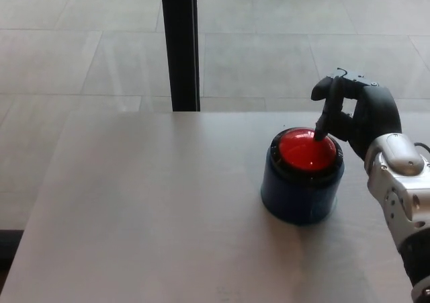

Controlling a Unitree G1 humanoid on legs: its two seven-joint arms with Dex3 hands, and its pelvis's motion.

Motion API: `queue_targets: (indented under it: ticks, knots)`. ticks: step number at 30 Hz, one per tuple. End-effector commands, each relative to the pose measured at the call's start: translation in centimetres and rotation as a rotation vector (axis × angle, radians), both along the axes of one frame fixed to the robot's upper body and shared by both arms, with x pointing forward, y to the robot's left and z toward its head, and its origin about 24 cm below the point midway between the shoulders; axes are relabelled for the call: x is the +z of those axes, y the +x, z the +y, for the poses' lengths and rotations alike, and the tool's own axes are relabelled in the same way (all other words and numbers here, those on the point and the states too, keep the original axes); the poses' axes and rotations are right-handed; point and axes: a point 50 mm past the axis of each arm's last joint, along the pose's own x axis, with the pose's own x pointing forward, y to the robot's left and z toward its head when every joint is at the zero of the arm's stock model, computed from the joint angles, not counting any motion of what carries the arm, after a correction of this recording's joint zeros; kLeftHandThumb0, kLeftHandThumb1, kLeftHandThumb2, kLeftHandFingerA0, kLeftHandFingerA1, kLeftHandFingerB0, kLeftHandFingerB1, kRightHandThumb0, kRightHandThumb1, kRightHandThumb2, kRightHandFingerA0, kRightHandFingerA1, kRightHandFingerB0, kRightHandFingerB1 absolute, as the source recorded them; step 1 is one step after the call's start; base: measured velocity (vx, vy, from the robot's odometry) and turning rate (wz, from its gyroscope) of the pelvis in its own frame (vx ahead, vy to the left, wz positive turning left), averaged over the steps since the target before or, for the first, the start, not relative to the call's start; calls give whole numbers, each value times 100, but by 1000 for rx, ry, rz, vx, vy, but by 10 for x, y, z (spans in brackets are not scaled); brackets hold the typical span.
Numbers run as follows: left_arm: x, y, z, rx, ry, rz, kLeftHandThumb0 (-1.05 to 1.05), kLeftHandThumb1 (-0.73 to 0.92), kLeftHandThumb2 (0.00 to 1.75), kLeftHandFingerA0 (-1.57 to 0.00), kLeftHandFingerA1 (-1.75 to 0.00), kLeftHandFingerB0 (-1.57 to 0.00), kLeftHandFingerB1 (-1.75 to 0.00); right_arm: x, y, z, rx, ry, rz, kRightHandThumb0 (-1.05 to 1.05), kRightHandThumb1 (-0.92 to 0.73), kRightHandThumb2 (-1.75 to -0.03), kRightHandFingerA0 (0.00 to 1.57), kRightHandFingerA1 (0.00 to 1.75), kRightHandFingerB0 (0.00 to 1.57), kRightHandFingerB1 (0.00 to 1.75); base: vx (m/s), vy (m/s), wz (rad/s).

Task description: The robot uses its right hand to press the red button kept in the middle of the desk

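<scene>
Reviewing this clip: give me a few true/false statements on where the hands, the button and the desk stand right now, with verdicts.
1. The right hand is over the far right edge of the red button. True.
2. The button lies tipped on its side. False: it stands upright on the desk, red dome up.
3. The left hand is resting on the desk. False: no left hand shows in the view.
4. A fingertip points down at the red dome. True; whether it is pressing cannot be told.
5. A dark post stands beyond the desk's far edge. True.
6. The right hand is holding a tool. False: it holds nothing.
</scene>
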Motion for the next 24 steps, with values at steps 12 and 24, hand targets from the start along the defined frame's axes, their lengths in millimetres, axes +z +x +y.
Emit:
queue_targets:
  ticks: [12, 24]
  knots:
    - [5, -4, 7, 15, 18, 7, -77, 92, 129, -48, -96, -33, -82, -8, -2, 6, 52, -159, 34, -19, -44, -133, 96, 175, 81, 158, 0, 0, 0]
    - [7, 0, 7, 36, 13, -2, -73, 92, 126, -51, -99, -27, -79, -52, -19, -7, 20, -204, 143, -16, -49, -127, 97, 175, 79, 159, 0, 0, 0]
